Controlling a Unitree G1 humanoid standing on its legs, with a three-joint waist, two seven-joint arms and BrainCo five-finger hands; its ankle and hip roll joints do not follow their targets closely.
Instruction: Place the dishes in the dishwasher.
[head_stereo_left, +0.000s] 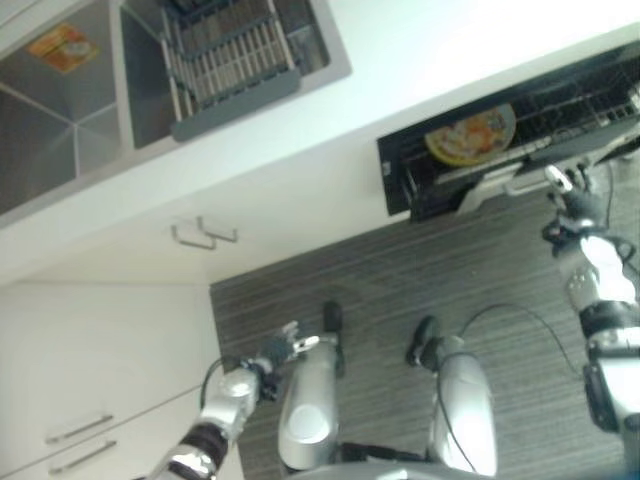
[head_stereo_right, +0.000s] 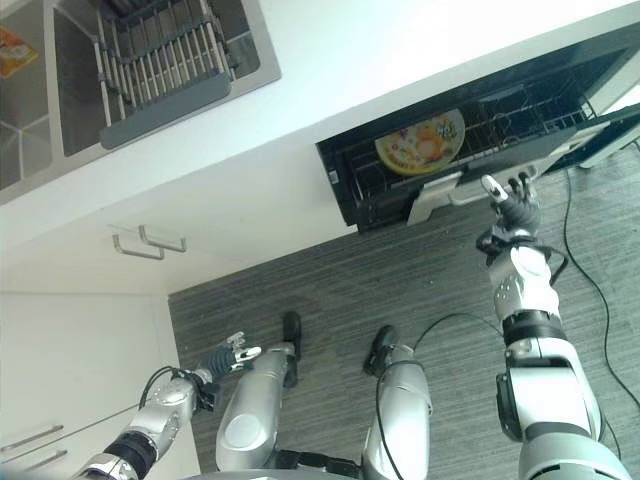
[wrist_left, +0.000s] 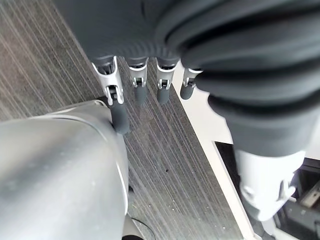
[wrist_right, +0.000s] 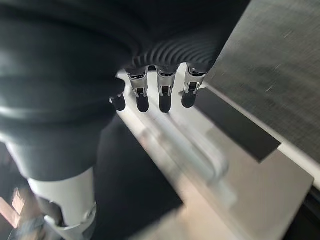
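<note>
— What finishes do you see on your counter side?
— A smooth white worktop (head_stereo_right: 400, 60), brushed metal sink (head_stereo_left: 60, 120), metal cupboard handles (head_stereo_right: 150, 243).
— And lower down?
— Your floor (head_stereo_right: 330, 290) looks matt grey with streaked grain; the plate (head_stereo_right: 421, 142) is glossy, in a wire rack (head_stereo_right: 500, 120).

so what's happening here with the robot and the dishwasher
The robot is loading the dishwasher. A yellow patterned plate already stands in the pulled-out rack. The right hand is at the front edge of the open dishwasher door, fingers straight, holding nothing. The left hand hangs low over the floor, empty. A dish rack sits in the sink.
</note>
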